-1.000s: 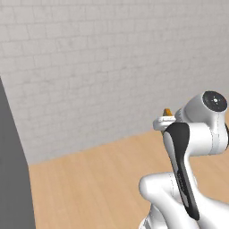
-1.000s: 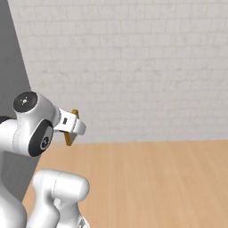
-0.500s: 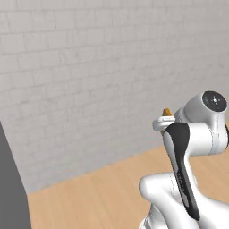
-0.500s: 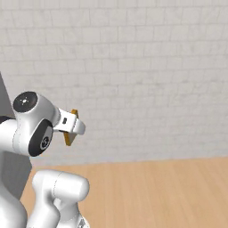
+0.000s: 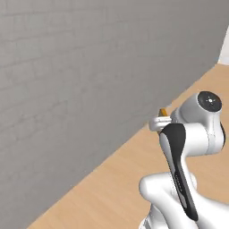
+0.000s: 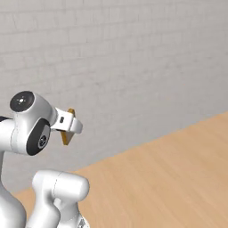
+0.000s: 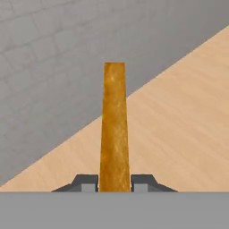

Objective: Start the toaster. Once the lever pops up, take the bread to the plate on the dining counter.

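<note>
Flat, even rendered lighting all round, no obvious single source. No glare, no hard shadows on the wood floor (image 6: 169,169). Soft shading only on the grey brick wall (image 5: 80,89), darker in the left base view, paler in the right one. Low resolution, slightly soft edges everywhere. Bread (image 7: 114,129) crust a bit smeary up close in the hand view. No edge distortion.

We see an indoor room, rendered rather than photographed, with a pale grey brick wall (image 6: 133,67) meeting a light wood plank floor (image 6: 178,178). Nothing else tells us what kind of room it is.
</note>
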Controlling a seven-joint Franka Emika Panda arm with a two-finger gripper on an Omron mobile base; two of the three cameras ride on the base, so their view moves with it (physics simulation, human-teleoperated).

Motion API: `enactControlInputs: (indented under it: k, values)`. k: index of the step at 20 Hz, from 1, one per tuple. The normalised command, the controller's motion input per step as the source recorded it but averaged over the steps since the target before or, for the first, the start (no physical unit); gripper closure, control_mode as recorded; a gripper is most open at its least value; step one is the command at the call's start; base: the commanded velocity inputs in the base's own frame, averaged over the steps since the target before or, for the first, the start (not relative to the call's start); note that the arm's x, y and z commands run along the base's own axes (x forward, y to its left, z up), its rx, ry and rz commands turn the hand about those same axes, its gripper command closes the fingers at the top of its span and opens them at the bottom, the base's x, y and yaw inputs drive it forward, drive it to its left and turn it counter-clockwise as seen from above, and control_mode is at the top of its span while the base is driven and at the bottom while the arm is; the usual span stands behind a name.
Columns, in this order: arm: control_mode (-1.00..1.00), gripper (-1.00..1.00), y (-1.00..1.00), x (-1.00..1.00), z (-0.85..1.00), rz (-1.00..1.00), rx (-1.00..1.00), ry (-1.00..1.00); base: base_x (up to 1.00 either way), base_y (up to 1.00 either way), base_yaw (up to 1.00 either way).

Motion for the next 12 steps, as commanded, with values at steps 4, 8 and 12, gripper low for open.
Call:
enactControlInputs:
  k: [4, 8, 12]
  values:
    - [1.0, 1.0, 0.0, 0.0, 0.0, 0.0, 0.0, 0.0, 0.06, 0.16, -0.85]
    - [1.0, 1.0, 0.0, 0.0, 0.0, 0.0, 0.0, 0.0, 0.13, 0.15, -0.83]
    - [1.0, 1.0, 0.0, 0.0, 0.0, 0.0, 0.0, 0.0, 0.36, 0.12, -0.74]
